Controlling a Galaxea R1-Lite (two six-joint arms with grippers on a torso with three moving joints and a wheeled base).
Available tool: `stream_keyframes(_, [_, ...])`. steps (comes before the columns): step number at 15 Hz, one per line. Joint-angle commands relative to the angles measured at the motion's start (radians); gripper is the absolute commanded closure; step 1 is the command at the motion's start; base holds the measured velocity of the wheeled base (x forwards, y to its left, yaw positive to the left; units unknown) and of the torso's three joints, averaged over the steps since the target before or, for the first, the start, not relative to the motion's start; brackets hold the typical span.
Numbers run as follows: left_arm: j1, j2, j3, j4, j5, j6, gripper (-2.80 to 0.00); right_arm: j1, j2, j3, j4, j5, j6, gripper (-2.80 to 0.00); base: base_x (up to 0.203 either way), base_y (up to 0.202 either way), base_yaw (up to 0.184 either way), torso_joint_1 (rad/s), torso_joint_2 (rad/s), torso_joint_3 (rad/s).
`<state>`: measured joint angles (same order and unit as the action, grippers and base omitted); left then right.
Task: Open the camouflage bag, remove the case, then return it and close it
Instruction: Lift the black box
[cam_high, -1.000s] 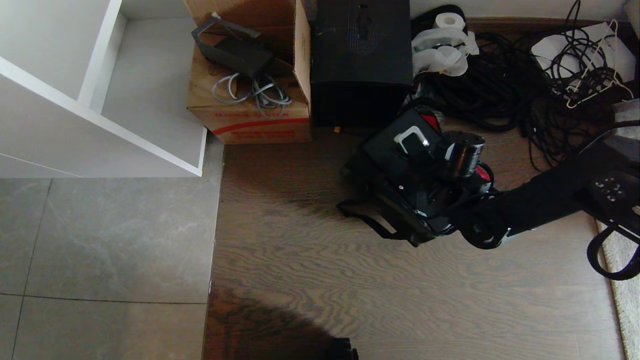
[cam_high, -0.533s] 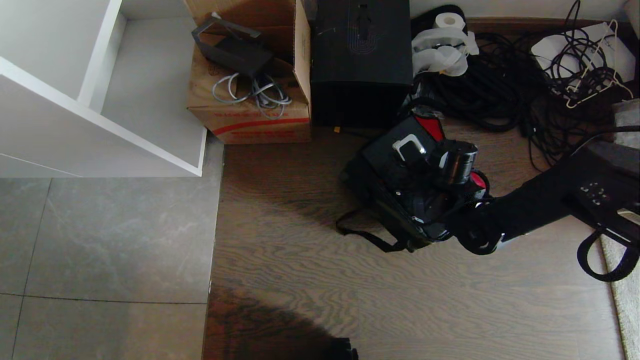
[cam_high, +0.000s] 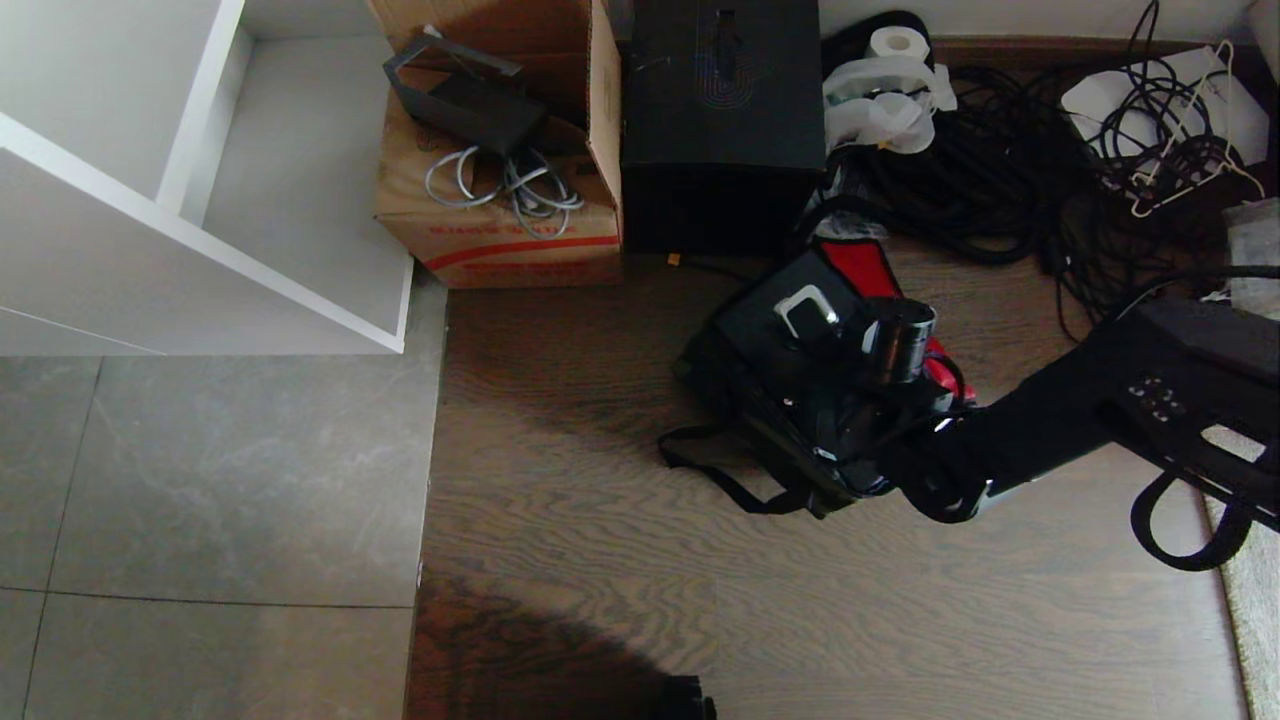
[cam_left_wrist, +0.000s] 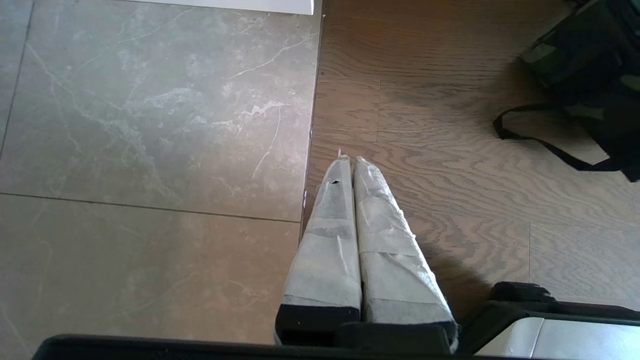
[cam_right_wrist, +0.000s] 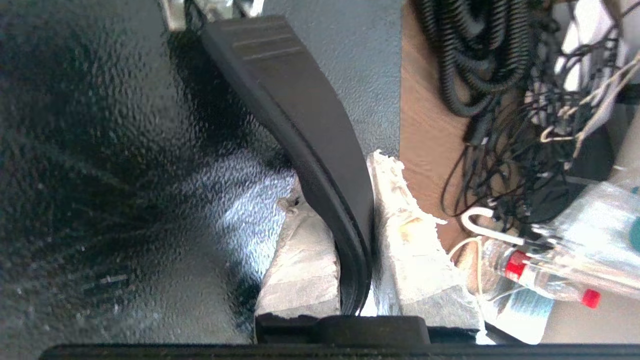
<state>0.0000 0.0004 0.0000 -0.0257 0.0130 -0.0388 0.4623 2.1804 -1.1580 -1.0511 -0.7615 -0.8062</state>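
Note:
The black case (cam_high: 770, 318) stands tilted in the mouth of the open camouflage bag (cam_high: 712, 372) on the wooden floor, and the bag's red flap lining (cam_high: 862, 268) lies open behind it. My right gripper (cam_right_wrist: 340, 180) is shut on the case's black bar handle (cam_right_wrist: 300, 100), with the taped fingers (cam_right_wrist: 410, 235) either side of the bar. The case's textured black face (cam_right_wrist: 100, 150) fills the left and middle of that view. The bag's strap (cam_high: 715, 480) trails on the floor. My left gripper (cam_left_wrist: 348, 160) hangs shut and parked over the floor, with the bag (cam_left_wrist: 562, 55) far off to its side.
Behind the bag stand a tall black box (cam_high: 720, 100) and a cardboard carton (cam_high: 500, 215). A tangle of black cables (cam_high: 1000, 160) lies at the back right. A white shelf unit (cam_high: 200, 200) is at the left, and a plastic bottle (cam_right_wrist: 545, 265) lies among the cables.
My right arm has drawn the case, and the bag with it, toward the left and nearer. More of the red lining shows now. The strap has slid the same way.

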Motion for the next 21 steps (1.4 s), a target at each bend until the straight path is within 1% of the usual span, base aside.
stream_keyframes(1, [0.000, 0.000, 0.009, 0.001, 0.001, 0.000, 0.00, 0.001, 0.034, 0.004, -0.007, -0.004, -0.004, 0.00, 0.000, 0.000, 0.000, 0.000, 0.00, 0.000])
stream_keyframes(7, [0.000, 0.000, 0.009, 0.000, 0.001, 0.000, 0.00, 0.002, 0.106, -0.008, -0.014, -0.004, 0.020, 0.00, 0.000, 0.000, 0.000, 0.000, 0.00, 0.000])
stream_keyframes(13, [0.000, 0.000, 0.009, 0.000, 0.001, 0.000, 0.00, 0.002, 0.167, -0.025, -0.041, -0.002, 0.022, 0.00, 0.000, 0.000, 0.000, 0.000, 0.00, 0.000])
stream_keyframes(17, [0.000, 0.000, 0.009, 0.000, 0.001, -0.001, 0.00, 0.001, 0.187, -0.036, -0.053, 0.000, 0.024, 0.00, 0.000, 0.000, 0.000, 0.000, 0.00, 0.000])
stream_keyframes(21, [0.000, 0.000, 0.009, 0.000, 0.001, 0.000, 0.00, 0.001, 0.185, -0.035, -0.050, 0.021, 0.024, 0.00, 0.000, 0.000, 0.000, 0.000, 0.00, 0.000])
